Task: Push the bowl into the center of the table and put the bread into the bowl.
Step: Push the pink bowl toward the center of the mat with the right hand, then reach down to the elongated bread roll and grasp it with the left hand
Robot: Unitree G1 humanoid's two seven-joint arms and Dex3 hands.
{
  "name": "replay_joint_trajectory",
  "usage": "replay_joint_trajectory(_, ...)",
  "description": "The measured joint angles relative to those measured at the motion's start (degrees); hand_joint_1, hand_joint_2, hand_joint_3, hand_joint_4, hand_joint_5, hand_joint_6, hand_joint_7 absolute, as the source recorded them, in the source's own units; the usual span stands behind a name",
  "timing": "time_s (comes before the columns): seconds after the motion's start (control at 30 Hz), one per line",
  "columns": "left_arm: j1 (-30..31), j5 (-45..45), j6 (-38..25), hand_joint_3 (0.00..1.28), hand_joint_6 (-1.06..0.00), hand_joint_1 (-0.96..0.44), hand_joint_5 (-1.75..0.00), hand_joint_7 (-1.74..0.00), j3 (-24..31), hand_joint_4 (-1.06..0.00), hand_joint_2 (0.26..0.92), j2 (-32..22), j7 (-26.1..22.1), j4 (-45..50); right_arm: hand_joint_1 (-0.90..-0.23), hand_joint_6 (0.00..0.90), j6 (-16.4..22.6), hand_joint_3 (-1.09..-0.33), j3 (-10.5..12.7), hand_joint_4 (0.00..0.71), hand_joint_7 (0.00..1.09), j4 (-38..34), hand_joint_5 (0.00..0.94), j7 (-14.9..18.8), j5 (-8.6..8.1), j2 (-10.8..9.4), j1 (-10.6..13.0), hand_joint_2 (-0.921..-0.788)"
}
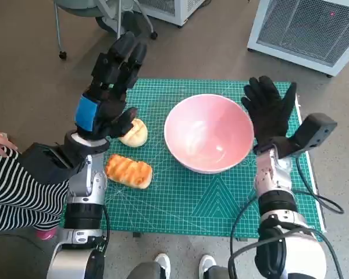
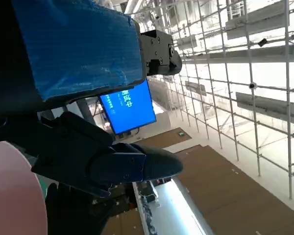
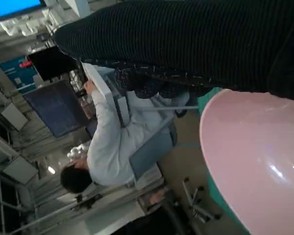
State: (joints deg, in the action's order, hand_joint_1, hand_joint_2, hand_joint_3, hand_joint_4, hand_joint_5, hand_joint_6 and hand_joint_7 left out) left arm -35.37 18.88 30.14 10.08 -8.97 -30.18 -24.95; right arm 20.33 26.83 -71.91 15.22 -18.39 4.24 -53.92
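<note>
A large pink bowl (image 1: 209,132) stands empty near the middle of the green cutting mat (image 1: 180,197); its rim also shows in the right wrist view (image 3: 255,161) and at the edge of the left wrist view (image 2: 10,196). Two pieces of bread lie left of it: a round bun (image 1: 135,133) and a long grilled loaf (image 1: 128,171). My left hand (image 1: 110,87) is raised above the bun, fingers spread, holding nothing. My right hand (image 1: 270,110) points forward, about level and open, just right of the bowl's rim.
A person in a striped sleeve (image 1: 11,186) sits at the left of the table. Shoes (image 1: 163,264) show below the front edge. A white grilled unit (image 1: 308,29) and chair legs (image 1: 104,23) stand on the floor behind. A person in white (image 3: 112,142) sits in the right wrist view.
</note>
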Motion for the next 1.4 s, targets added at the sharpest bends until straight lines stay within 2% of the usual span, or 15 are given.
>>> replay_joint_trajectory(0.23, 0.01, 0.01, -0.03, 0.41, -0.04, -0.69, 0.0, -0.33, -0.14, -0.13, 0.921, 0.04, -0.21, 0.01, -0.669, 0.108, 0.11, -0.793, 0.13, 0.111, 0.19, 0.19, 0.003, 0.83, 0.06, 0.38, 0.08, -0.921)
replay_joint_trajectory(0.37, 0.05, 0.01, -0.09, 0.41, -0.03, -0.7, 0.0, -0.32, -0.26, -0.13, 0.921, 0.08, -0.32, 0.01, -0.667, 0.113, 1.09, -0.794, -0.13, 0.117, 0.19, 1.23, 0.006, 1.2, 0.28, 1.61, 0.56, -0.921)
replay_joint_trajectory(0.5, 0.08, 0.01, -0.16, 0.41, -0.03, -0.7, 0.0, -0.32, -0.19, -0.13, 0.921, 0.04, -0.29, 0.01, -0.667, 0.118, 3.64, -0.795, -1.15, 0.126, 0.2, 2.93, 0.009, 1.15, 1.03, 3.56, 1.33, -0.921)
replay_joint_trajectory(0.6, 0.08, -0.01, -0.41, 0.41, -0.03, -0.7, 0.0, -0.32, -0.25, -0.12, 0.921, 0.08, -0.22, 0.01, -0.667, 0.125, 6.95, -0.798, -2.78, 0.138, 0.2, 5.59, 0.013, 0.68, 2.96, 4.7, 2.18, -0.921)
replay_joint_trajectory(0.73, 0.07, -0.03, -0.99, 0.41, -0.04, -0.71, 0.0, -0.32, -0.33, -0.12, 0.921, 0.22, 0.1, 0.01, -0.671, 0.141, 10.76, -0.778, -5.44, 0.145, 0.21, 10.66, 0.014, -0.29, 5.42, 5.1, 3.77, -0.921)
replay_joint_trajectory(0.83, 0.04, -0.12, -1.77, 0.4, -0.04, -0.71, 0.0, -0.32, -0.7, -0.12, 0.921, 0.58, 0.49, 0.11, -0.675, 0.155, 13.04, -0.765, -8.0, 0.15, 0.21, 16.69, 0.014, -0.66, 7.62, 5.23, 6.03, -0.921)
replay_joint_trajectory(0.97, 0.0, -0.26, -2.8, 0.4, -0.05, -0.71, 0.0, -0.33, -1.33, -0.12, 0.921, 0.83, 0.88, 0.72, -0.691, 0.16, 14.49, -0.748, -10.55, 0.152, 0.22, 25.24, 0.012, -0.46, 9.24, 5.57, 9.53, -0.921)
replay_joint_trajectory(1.17, -0.32, -0.34, -4.52, 0.39, -0.01, -0.72, 0.0, -0.43, -2.19, -0.13, 0.921, 1.09, 1.63, 2.33, -0.744, 0.163, 14.07, -0.704, -12.94, 0.152, 0.23, 37.57, 0.009, 1.58, 8.95, 6.07, 14.39, -0.921)
replay_joint_trajectory(1.3, -0.84, -0.3, -5.43, 0.39, 0.0, -0.7, -0.01, -0.48, -2.7, -0.14, 0.921, 1.34, 1.65, 3.57, -0.774, 0.172, 12.1, -0.678, -14.25, 0.153, 0.24, 45.43, 0.007, 2.56, 7.22, 6.05, 16.97, -0.921)
replay_joint_trajectory(1.4, -1.37, -0.2, -6.1, 0.39, 0.0, -0.7, -0.01, -0.49, -3.02, -0.14, 0.921, 1.59, 1.63, 4.44, -0.78, 0.172, 10.05, -0.674, -15.15, 0.155, 0.24, 50.39, 0.007, 2.88, 6.6, 5.99, 18.43, -0.921)
